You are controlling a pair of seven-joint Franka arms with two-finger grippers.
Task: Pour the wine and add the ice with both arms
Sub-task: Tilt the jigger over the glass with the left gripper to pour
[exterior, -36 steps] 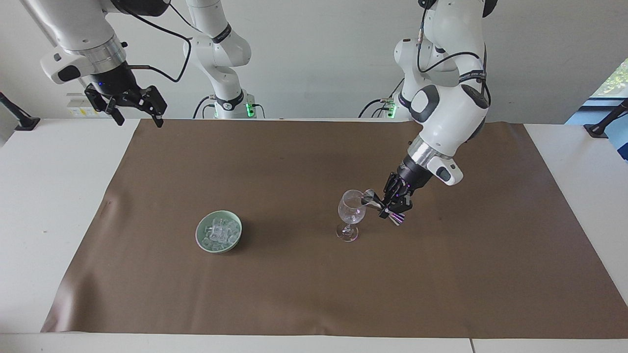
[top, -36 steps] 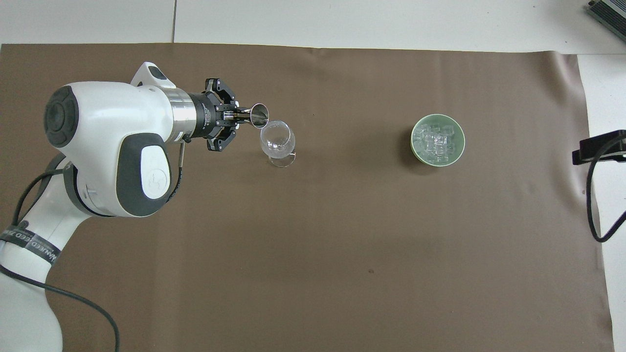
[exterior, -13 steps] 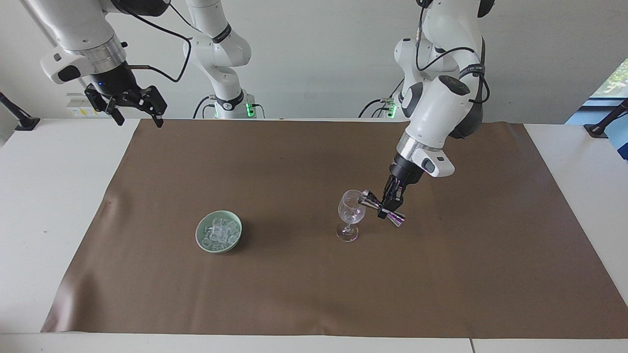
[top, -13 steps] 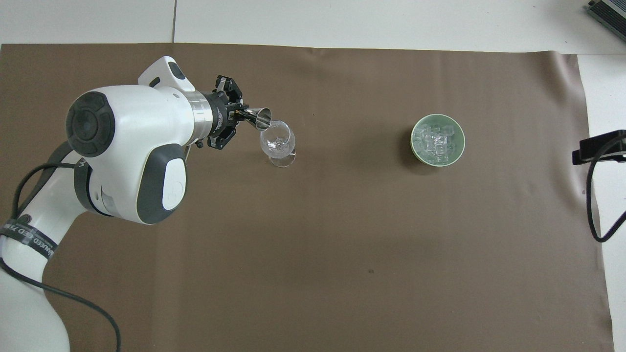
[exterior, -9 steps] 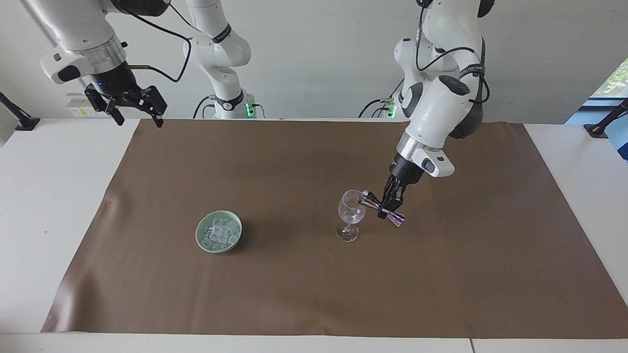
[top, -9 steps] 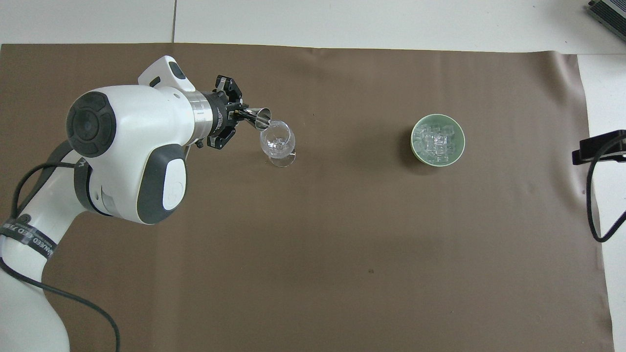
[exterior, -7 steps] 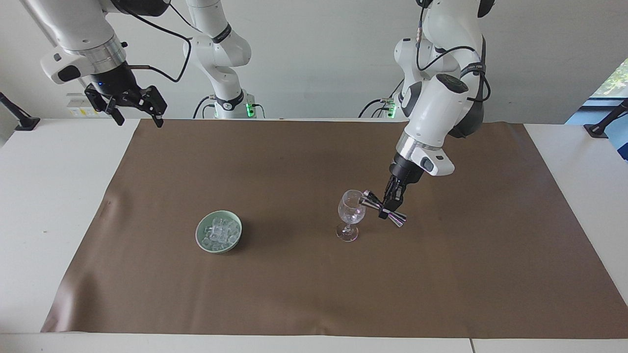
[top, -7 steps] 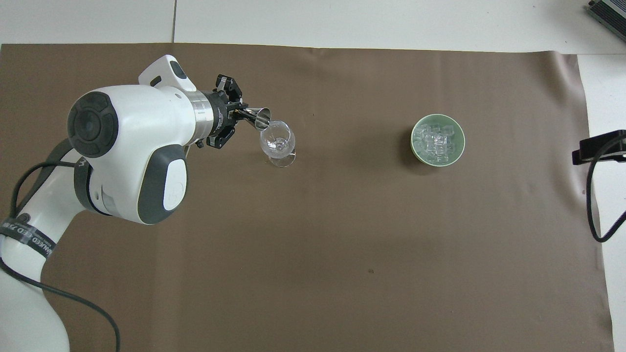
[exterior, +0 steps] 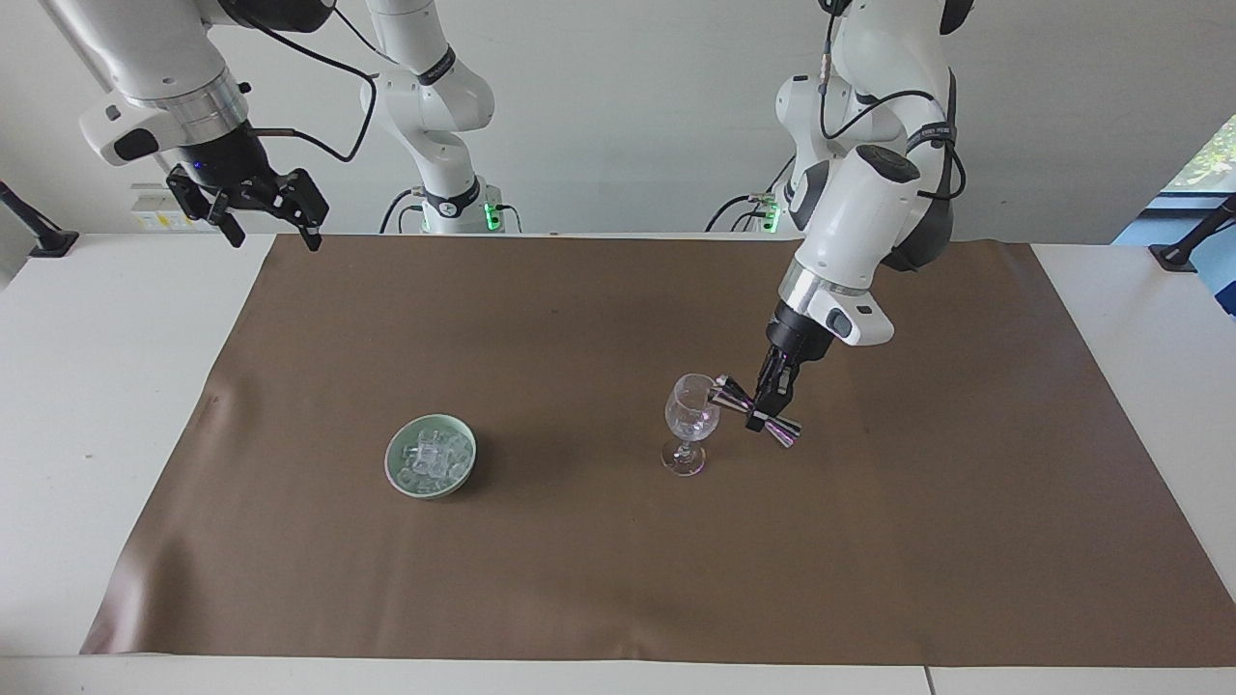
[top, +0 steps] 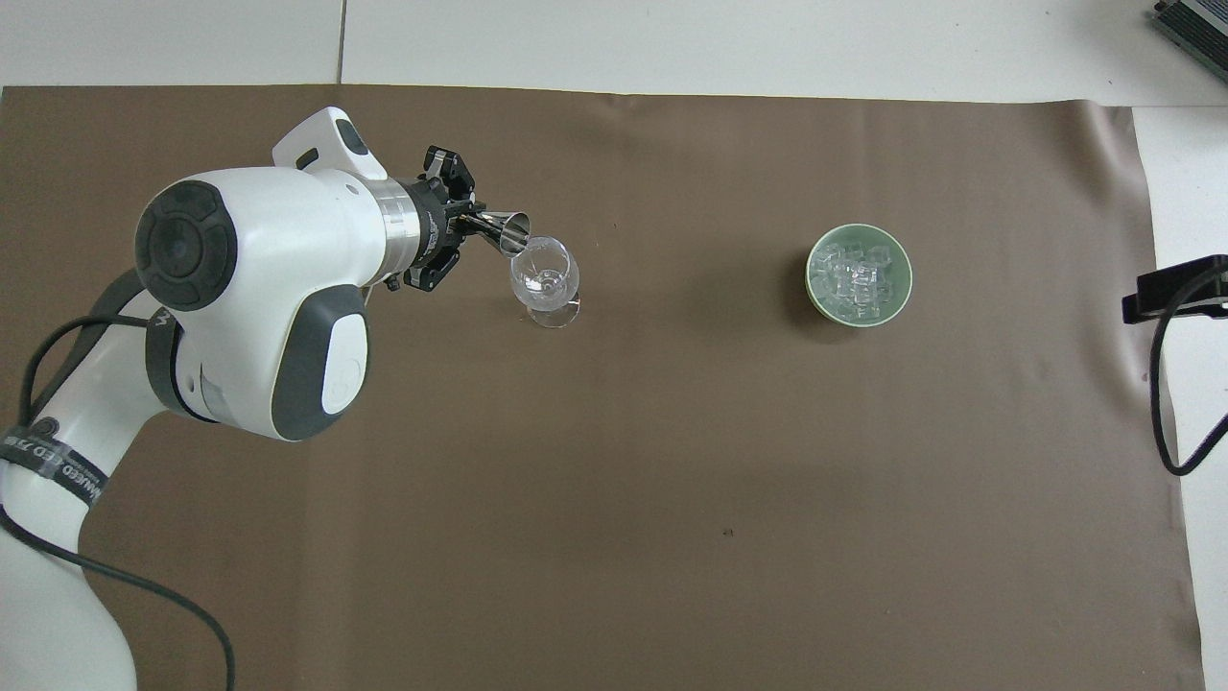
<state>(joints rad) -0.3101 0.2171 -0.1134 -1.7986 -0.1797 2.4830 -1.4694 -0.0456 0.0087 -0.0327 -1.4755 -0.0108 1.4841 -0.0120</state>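
A clear stemmed wine glass [exterior: 689,421] [top: 545,283] stands upright on the brown mat. My left gripper [exterior: 770,403] [top: 459,224] is shut on a silver double-cone jigger [exterior: 752,412] [top: 506,231], which lies tilted with one mouth at the glass's rim. Ice [exterior: 430,456] [top: 857,278] is piled as clear cubes in a pale green bowl [exterior: 397,473] [top: 814,295], toward the right arm's end of the table. The right gripper [exterior: 263,214] waits open, raised over the mat's corner by its base, holding nothing.
The brown mat [exterior: 579,579] [top: 672,480] covers most of the white table [exterior: 87,386]. The black right gripper with a cable [top: 1175,297] hangs above the table edge past the bowl. Black mounts [exterior: 39,236] stand at both table ends.
The left arm has shifted slightly while keeping the jigger tipped at the glass's rim. The right arm has not moved.
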